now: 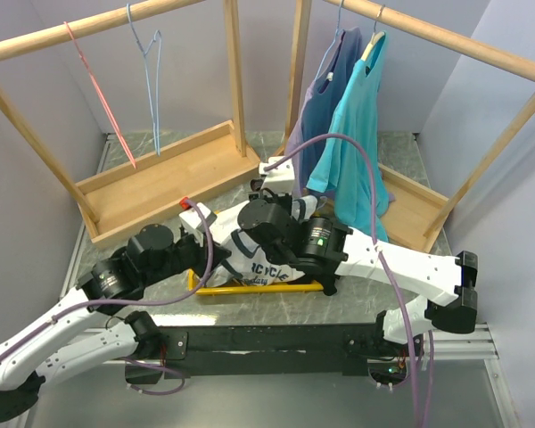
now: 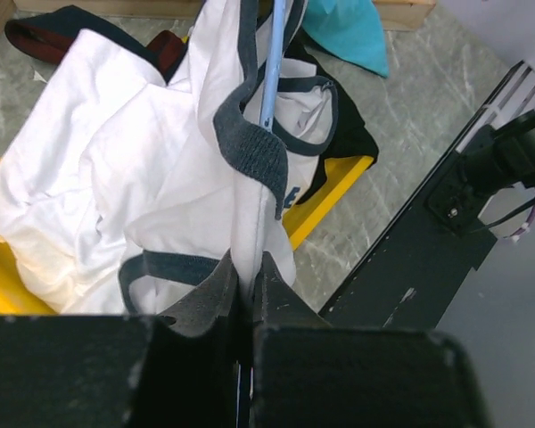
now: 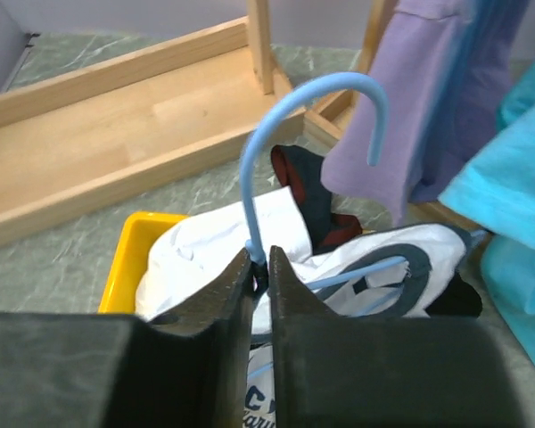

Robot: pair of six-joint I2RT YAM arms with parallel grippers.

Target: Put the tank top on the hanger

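Black foam pads pressed together on the right gripper [image 3: 259, 272], pinching the neck of the thin light-blue wire hanger [image 3: 281, 111] just under its hook; hook upright above the fingertips. Pressed together too, the left gripper [image 2: 250, 285], pinching a fold of the white sleeveless navy-trimmed tank top [image 2: 116, 169], with the hanger's wire running up through a navy-edged opening just above. Rest of the tank top bunched below both pincers, spilling over a yellow plastic tray [image 2: 334, 196] on the grey marbled table [image 2: 401, 98]. Beneath it, partly hidden, a dark garment with red trim [image 2: 36, 31]. Farther back, a pale wooden rack [image 3: 116, 116]; beside that, hanging, a purple shirt [image 3: 410, 116] and a turquoise T-shirt [image 3: 517, 169].
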